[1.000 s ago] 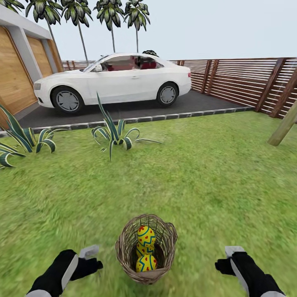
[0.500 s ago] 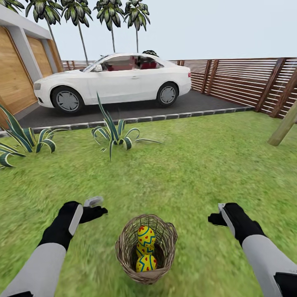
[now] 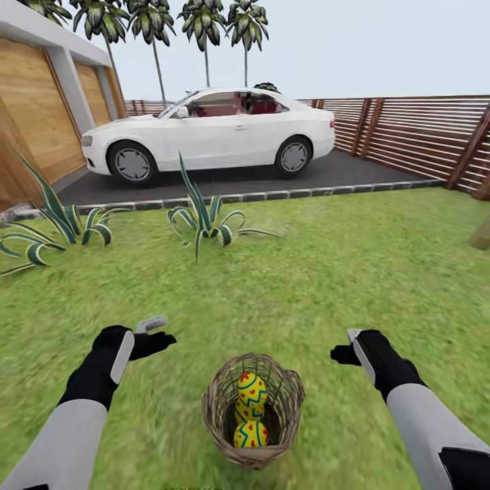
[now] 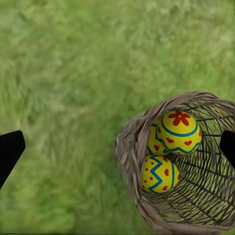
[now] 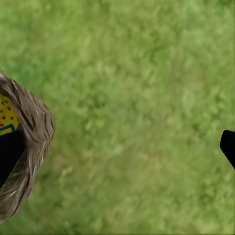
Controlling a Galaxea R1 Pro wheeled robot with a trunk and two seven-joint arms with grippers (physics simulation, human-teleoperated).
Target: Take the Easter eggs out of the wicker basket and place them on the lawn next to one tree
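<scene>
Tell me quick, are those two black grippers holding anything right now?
Left gripper: open, holding nothing, above the lawn beside the wicker basket.
Right gripper: open, holding nothing, above the grass on the basket's other side.

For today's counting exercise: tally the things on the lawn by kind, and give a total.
Easter eggs: 3, all in the basket
Wicker basket: 1
Striped spiky plants: 2
Total: 6
</scene>
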